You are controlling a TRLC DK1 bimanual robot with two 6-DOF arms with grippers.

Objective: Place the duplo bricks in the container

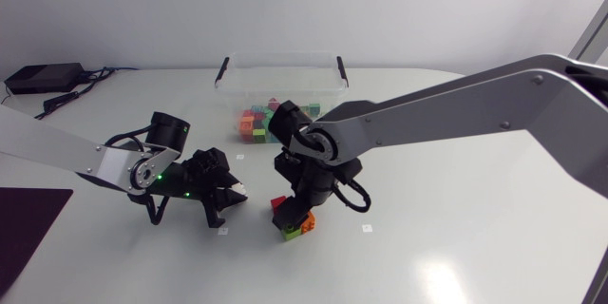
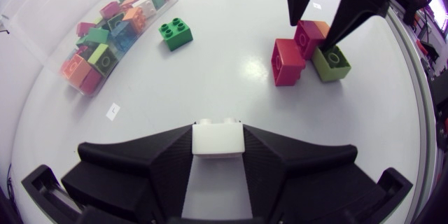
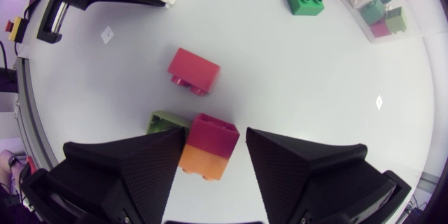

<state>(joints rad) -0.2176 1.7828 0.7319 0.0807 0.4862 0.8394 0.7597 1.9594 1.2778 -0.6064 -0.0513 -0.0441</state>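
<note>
In the head view the container (image 1: pixel 313 85) stands at the far middle of the table (image 1: pixel 456 237), with many bricks inside. The left arm lies low, and the left gripper (image 1: pixel 228 198) has a white brick (image 1: pixel 239 190) at its tips. The right arm reaches past the middle, and the right gripper (image 1: pixel 296 217) points straight down over a small group of bricks.

In the left wrist view both fingers press the white brick (image 2: pixel 218 140) from two sides. A green brick (image 2: pixel 175 33) lies near the container (image 2: pixel 42 49).

In the right wrist view the right gripper (image 3: pixel 215 136) has its jaws apart around a red-and-orange stack (image 3: pixel 208 147), with a small gap at one side. A light green brick (image 3: pixel 164 120) touches the stack and a red brick (image 3: pixel 193 71) lies just beside.

I judge the bricks to be light, hard and smooth, so it is best to grip them on two flat opposite sides
</note>
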